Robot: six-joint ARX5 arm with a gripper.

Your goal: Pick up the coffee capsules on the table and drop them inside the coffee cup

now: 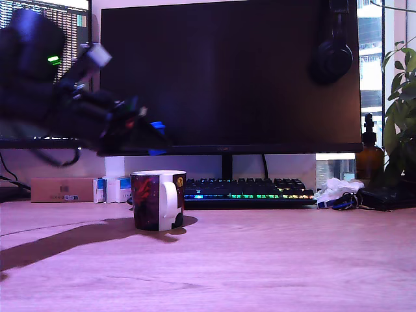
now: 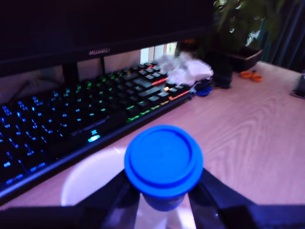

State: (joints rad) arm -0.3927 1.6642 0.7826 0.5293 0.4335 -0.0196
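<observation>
A bright blue coffee capsule point(image 2: 163, 162) sits between my gripper's dark fingers point(image 2: 215, 192), lid facing the wrist camera. In the exterior view my gripper point(image 1: 155, 139) hangs tilted down, a little above and to the left of the coffee cup point(image 1: 158, 200), shut on the capsule, whose blue edge point(image 1: 156, 125) shows. The cup is a mug with dark red-and-purple artwork, a white handle and a white rim. It stands upright on the wooden table. In the wrist view its white inside point(image 2: 88, 183) lies just beneath and beside the capsule.
Behind the cup, a backlit keyboard point(image 1: 250, 190) lies under a large dark monitor point(image 1: 227, 71). Small white-and-blue boxes point(image 1: 112, 190) and a cardboard box point(image 1: 62, 190) stand at the exterior view's left. Crumpled tissue point(image 1: 335, 188), a brown bottle point(image 1: 368, 153) and a plant point(image 1: 403, 97) are on its right.
</observation>
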